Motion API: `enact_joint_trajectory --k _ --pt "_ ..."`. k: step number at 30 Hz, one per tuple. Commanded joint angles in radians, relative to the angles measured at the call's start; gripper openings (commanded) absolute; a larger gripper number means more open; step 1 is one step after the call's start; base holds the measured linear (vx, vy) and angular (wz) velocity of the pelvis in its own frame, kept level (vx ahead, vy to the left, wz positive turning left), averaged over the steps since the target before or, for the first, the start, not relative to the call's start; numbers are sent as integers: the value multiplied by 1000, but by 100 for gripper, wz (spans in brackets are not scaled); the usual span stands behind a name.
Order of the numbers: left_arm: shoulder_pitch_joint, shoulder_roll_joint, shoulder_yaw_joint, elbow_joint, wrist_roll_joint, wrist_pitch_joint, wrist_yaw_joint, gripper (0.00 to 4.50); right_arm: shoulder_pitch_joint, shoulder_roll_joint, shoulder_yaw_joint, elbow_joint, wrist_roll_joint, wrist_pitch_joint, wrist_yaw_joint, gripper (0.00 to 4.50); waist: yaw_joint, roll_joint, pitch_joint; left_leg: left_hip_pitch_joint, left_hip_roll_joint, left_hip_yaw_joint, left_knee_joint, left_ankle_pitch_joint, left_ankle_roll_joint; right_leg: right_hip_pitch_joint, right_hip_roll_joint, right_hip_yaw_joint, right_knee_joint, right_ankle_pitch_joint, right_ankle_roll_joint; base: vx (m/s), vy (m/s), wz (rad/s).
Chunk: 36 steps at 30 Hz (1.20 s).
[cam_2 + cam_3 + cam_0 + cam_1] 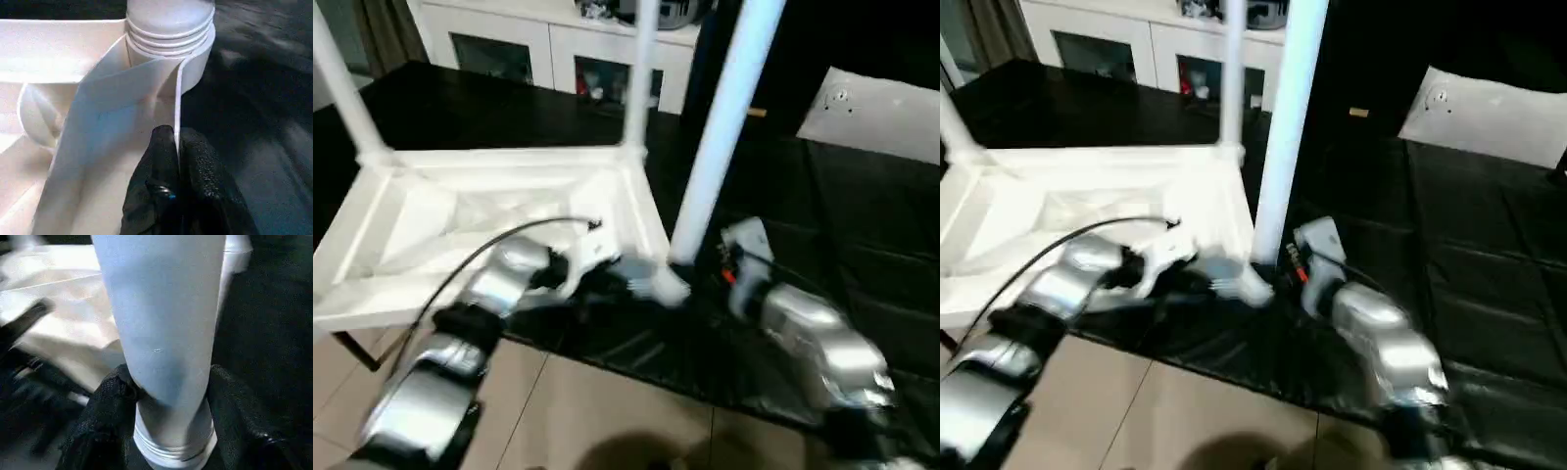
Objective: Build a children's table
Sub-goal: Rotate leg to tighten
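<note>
White plastic, head views: upturned tabletop [499,211] on black table [862,245], smooth tapered leg [720,127] upright at its corner.
Left wrist: left gripper [177,147] pinches the tabletop's thin rim wall, beside the ribbed round socket [171,29].
Right wrist: right gripper [168,387] clamps the leg's threaded base.

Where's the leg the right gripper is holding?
The leg stands upright at the tabletop's near right corner, right gripper clamped low on it.

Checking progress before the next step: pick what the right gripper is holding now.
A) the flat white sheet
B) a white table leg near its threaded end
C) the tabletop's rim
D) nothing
B: in the right wrist view, the right gripper has its two black fingers on either side of the white leg, just above its ribbed end.
</note>
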Motion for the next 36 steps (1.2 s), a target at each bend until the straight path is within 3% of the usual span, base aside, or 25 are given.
enact_joint_trajectory --k 1,3,5,6,8,10,11,14,16,20,21,22,25,27,31,36 --pt "-64 -99 36 33 -18 26 186 0 -8 106 70 79 -9 36 -80 188 0 4 -54 0 24 -15 -73 -231 18 37 -73 37 -107 -585 -37 0 0 0" --pt "-79 -114 44 47 -13 29 217 0 -16 130 60 93 -10 16 -106 258 1 4 -56 -2 28 -18 -77 -233 18 41 -77 39 -104 -560 -46 0 0 0" --pt "-88 -126 51 52 -15 32 225 0 -24 157 42 92 -4 -3 -146 258 5 9 -60 -5 33 -16 -80 -197 30 44 -78 50 -91 -453 -75 0 0 0" --pt "-88 -128 53 52 -17 31 226 0 -25 165 34 91 3 -8 -152 260 5 7 -60 -8 32 -15 -80 -187 33 47 -77 51 -87 -427 -85 0 0 0" --pt "-93 -131 55 62 -19 24 219 0 -26 172 22 75 10 -16 -151 300 8 11 -62 -6 33 -12 -79 -162 39 49 -77 57 -76 -348 -123 0 0 0" --pt "-90 -126 51 69 -15 12 202 0 -15 156 21 38 16 -29 -126 309 9 12 -64 -8 34 -10 -79 -136 46 55 -76 59 -67 -287 -146 0 0 0" --pt "-92 -124 50 76 -13 7 202 0 -12 152 19 27 16 -33 -118 309 12 17 -64 -8 33 -10 -78 -127 51 57 -77 60 -63 -263 -158 0 0 0" --pt "-81 -98 34 85 -3 -23 167 0 21 82 20 -31 31 -64 -36 347 16 14 -64 -11 34 -9 -78 -111 69 65 -77 60 -61 -227 -169 0 0 0" --pt "-70 -82 27 79 0 -35 136 0 41 41 16 -57 45 -80 18 357 13 13 -64 -16 34 -10 -77 -116 80 70 -78 59 -60 -235 -168 0 0 0" --pt "-45 -38 -4 62 10 -108 28 0 74 -101 4 -74 61 -113 177 401 12 10 -61 -11 35 -6 -75 -128 89 63 -77 59 -70 -296 -159 0 0 0" --pt "-45 -38 -4 62 10 -108 28 0 74 -101 4 -74 61 -113 177 401 14 11 -60 -12 35 -8 -75 -130 89 65 -77 59 -70 -304 -157 0 0 0" --pt "-32 -16 -19 53 8 -135 -40 0 89 -194 22 -73 47 -152 284 423 15 7 -61 -14 36 -6 -74 -130 90 64 -79 60 -69 -308 -154 0 0 0" --pt "-11 19 -53 39 11 -177 -148 0 90 -281 8 -67 78 -175 397 446 22 4 -60 -16 35 -6 -73 -122 102 67 -79 60 -68 -309 -155 0 0 0" --pt "-2 42 -77 31 19 -228 -204 0 87 -322 3 -68 96 -180 457 446 23 -1 -59 -13 36 -4 -72 -132 105 61 -79 59 -72 -343 -148 0 0 0" --pt "9 76 -95 17 11 -273 -308 0 96 -427 17 -87 139 -176 616 446 35 1 -56 -4 42 -4 -74 -156 101 54 -80 57 -79 -411 -132 0 0 0" --pt "26 111 -102 -31 -29 -290 -459 0 98 -507 62 -79 151 -202 754 446 46 -1 -58 -7 46 -5 -75 -143 96 56 -83 59 -70 -366 -147 0 0 0"
